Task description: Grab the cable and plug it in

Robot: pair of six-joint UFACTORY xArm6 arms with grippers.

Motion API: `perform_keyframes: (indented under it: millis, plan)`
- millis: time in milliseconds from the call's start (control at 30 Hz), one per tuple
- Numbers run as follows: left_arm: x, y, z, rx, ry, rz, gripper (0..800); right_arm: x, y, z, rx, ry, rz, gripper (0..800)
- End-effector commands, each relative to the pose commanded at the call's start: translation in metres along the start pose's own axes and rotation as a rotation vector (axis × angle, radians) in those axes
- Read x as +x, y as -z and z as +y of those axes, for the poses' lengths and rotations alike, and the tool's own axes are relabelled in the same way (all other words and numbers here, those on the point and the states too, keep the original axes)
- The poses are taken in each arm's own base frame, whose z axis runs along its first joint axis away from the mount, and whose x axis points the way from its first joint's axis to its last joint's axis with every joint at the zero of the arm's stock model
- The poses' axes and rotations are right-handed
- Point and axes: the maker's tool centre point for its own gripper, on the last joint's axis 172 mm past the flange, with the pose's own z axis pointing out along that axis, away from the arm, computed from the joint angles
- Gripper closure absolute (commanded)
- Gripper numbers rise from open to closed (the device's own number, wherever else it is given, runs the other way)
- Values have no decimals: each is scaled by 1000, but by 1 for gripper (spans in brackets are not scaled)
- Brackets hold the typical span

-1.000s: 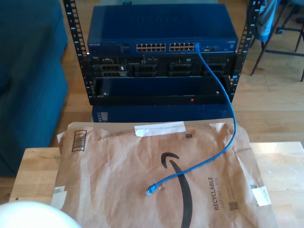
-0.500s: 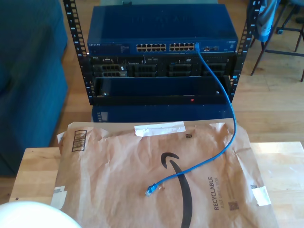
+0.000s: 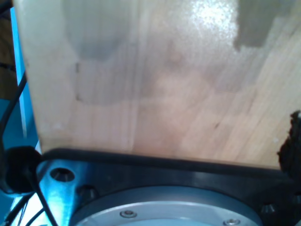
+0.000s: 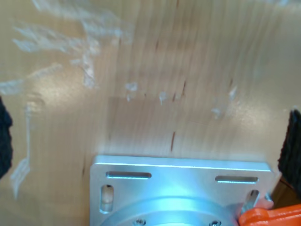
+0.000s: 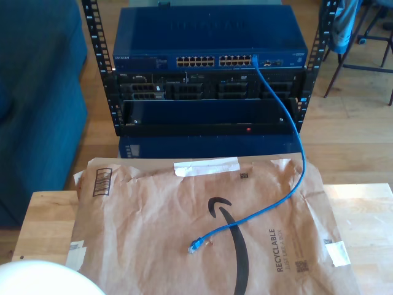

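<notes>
Cable (image 5: 288, 184) runs from a switch (image 5: 209, 46) port down to its loose plug (image 5: 195, 246) on the paper mailer (image 5: 153, 227). Both wrist views blur over wood (image 3: 164, 94); both grippers' jaws are open.

Setting: an office or small IT lab. A black equipment rack (image 5: 98, 67) stands on a wood plank floor (image 5: 350, 123), carrying a blue multi-port network switch (image 5: 209, 40) above dark server units (image 5: 209, 87). In front stands a light wooden table (image 5: 368, 227) covered by a brown paper mailer (image 5: 153, 227). Chair legs (image 5: 344, 61) show beyond the rack, and blue upholstery (image 5: 37, 92) at the exterior view's left.
</notes>
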Motion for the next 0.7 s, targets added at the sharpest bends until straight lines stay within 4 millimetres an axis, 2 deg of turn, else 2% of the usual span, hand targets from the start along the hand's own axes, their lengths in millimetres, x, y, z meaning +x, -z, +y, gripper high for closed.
perform_keyframes:
  millis: [167, 267, 700]
  plan:
    - [0, 0, 0, 0, 0, 0, 0, 1, -27, 2, 15, -19, 46, 3]
    - [0, 0, 0, 0, 0, 0, 0, -6, -39, 3, 10, 1, 21, 2]
    - [0, 0, 0, 0, 0, 0, 0, -5, -41, 4, 13, 32, 24, 2]
